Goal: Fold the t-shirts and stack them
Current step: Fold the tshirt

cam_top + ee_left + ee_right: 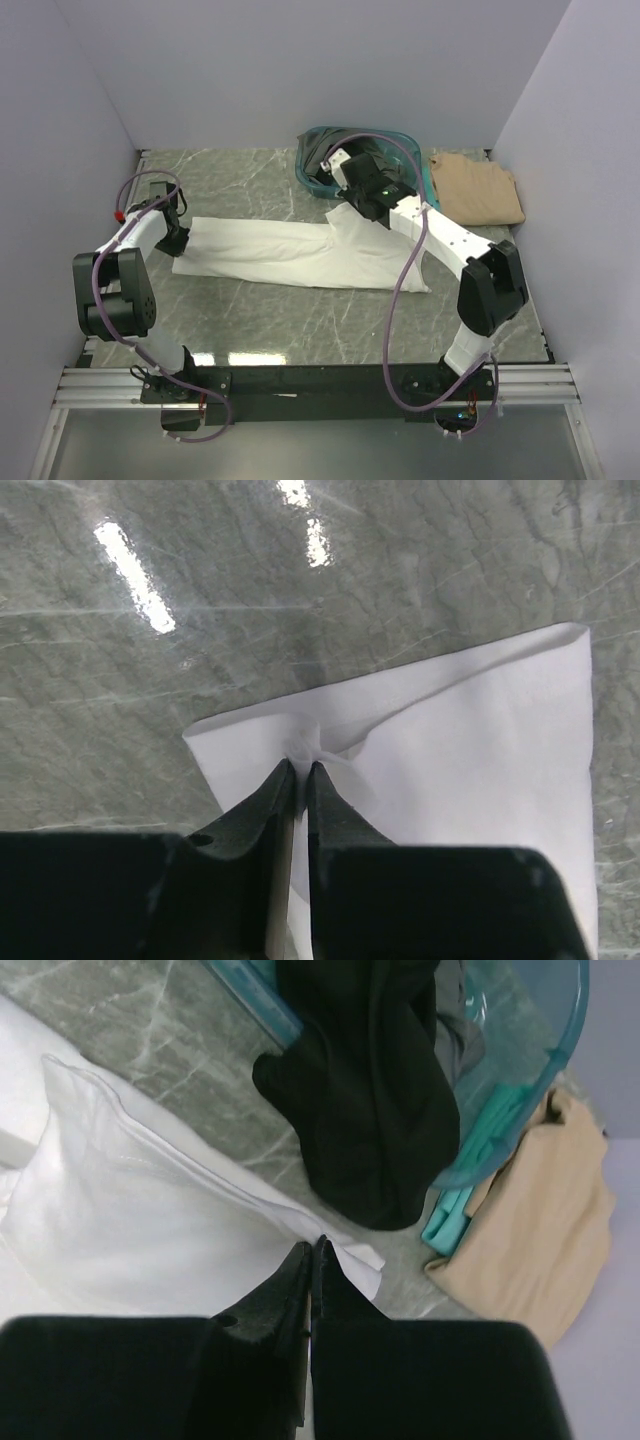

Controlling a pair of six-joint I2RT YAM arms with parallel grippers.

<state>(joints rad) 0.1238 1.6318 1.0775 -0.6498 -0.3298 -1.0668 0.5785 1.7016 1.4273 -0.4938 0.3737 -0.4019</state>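
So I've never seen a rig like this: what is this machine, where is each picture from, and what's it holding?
Two robot arms share a table. One picture looks down from above; the others come from cameras on the left and right wrists. A white t-shirt lies spread on the table; beyond it sit a teal basket of dark t-shirts and a tan t-shirt. The left claw pinches one end of the white t-shirt; the right claw is closed on the other.

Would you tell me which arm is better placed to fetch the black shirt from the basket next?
Right, probably: the right pincer sits beside the teal basket with the black shirt, while the left pincer pinches the white t-shirt at the opposite end.
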